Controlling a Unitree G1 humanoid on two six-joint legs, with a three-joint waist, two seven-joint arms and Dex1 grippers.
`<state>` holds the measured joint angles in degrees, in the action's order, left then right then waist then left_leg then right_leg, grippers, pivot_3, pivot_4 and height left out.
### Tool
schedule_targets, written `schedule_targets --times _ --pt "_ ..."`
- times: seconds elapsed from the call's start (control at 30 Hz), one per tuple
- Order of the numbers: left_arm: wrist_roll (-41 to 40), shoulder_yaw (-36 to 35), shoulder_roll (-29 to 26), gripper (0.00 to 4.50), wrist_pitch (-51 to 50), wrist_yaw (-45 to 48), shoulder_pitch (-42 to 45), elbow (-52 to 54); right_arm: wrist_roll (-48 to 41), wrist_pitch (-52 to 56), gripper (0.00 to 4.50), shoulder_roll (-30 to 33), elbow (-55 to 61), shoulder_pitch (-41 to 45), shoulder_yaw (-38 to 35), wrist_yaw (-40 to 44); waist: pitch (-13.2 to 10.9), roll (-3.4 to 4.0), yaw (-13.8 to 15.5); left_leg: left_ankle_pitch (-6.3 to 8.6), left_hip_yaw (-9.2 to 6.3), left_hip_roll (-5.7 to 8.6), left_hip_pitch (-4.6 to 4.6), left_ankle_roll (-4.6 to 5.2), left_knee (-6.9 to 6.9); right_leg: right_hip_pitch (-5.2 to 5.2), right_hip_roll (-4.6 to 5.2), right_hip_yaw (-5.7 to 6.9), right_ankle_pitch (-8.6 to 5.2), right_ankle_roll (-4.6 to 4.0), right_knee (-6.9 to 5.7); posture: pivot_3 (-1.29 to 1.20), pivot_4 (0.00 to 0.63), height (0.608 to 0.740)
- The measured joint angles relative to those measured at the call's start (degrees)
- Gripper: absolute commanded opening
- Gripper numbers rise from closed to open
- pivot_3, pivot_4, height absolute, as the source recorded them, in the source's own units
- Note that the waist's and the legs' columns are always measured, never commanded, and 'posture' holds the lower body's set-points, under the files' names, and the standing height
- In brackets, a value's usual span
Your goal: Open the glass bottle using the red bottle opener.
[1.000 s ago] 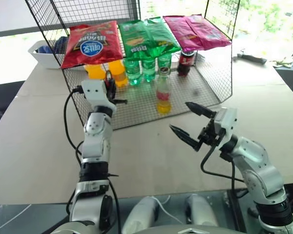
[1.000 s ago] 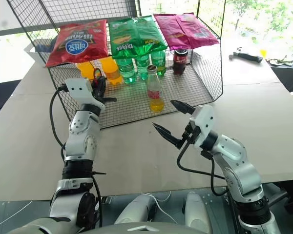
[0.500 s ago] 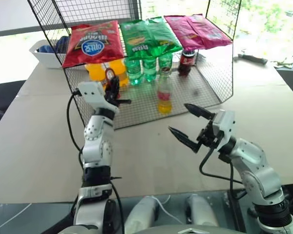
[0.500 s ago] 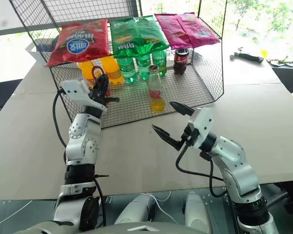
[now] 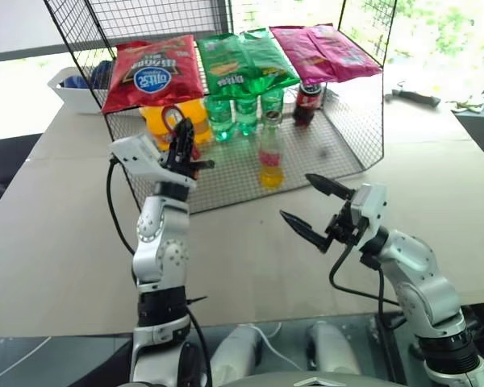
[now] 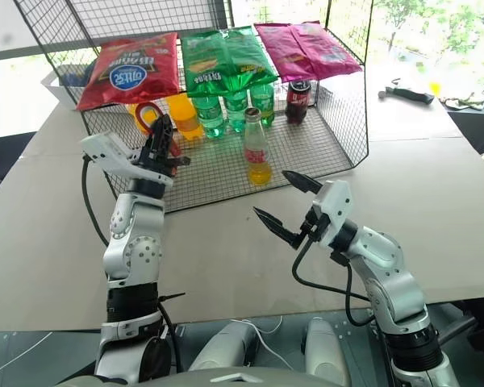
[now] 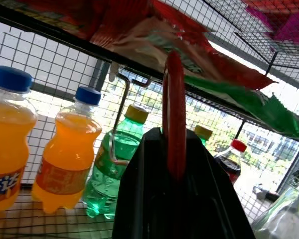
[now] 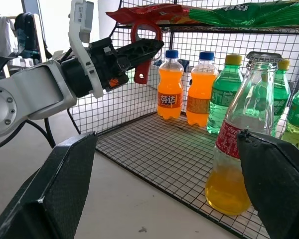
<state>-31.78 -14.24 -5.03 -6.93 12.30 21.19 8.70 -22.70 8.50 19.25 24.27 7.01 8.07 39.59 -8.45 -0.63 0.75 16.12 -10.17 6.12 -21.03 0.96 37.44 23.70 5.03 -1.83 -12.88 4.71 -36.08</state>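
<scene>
The left gripper (image 6: 163, 137) clamps the red bottle opener (image 8: 143, 49); the glass bottle (image 8: 237, 143) stands ahead of the right gripper's (image 6: 287, 201) wide-open jaws.

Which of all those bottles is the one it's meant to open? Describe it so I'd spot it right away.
Look inside the wire rack, under the chip bags. On its mesh floor, the glass bottle stands alone in front of the row of plastic bottles. Unlike its all-orange and green neighbours, it is clear glass with a red label and yellow-orange liquid only at the bottom.
</scene>
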Motion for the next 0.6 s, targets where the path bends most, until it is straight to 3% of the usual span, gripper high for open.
schedule_targets --times 0.27,0.37,0.6 --pt "-14.3 -0.6 1.0 0.01 -9.7 3.2 -2.8 2.6 0.6 3.6 4.50 0.0 -0.2 0.3 -0.2 -2.9 0.0 -0.03 0.0 0.00 0.22 -0.02 0.14 0.00 0.01 0.00 -0.04 -0.25 0.00 0.00 -0.15 0.00 0.150 0.740" --pt "-23.0 1.4 1.0 0.01 -17.4 6.9 -5.1 3.9 -0.9 14.3 4.50 1.3 0.9 1.1 -1.0 -7.8 0.0 -0.03 0.1 0.00 0.26 -0.02 0.15 0.01 0.01 0.01 -0.05 -0.31 0.00 0.00 -0.18 0.00 0.150 0.740" --pt "-36.6 5.9 0.2 0.01 -31.5 12.2 -6.3 4.5 -17.5 37.8 4.50 5.2 6.7 5.2 -5.2 -9.9 0.0 -0.04 -0.1 0.01 0.30 -0.13 0.17 0.03 -0.01 0.01 -0.12 -0.35 -0.01 -0.01 -0.16 0.00 0.150 0.740"
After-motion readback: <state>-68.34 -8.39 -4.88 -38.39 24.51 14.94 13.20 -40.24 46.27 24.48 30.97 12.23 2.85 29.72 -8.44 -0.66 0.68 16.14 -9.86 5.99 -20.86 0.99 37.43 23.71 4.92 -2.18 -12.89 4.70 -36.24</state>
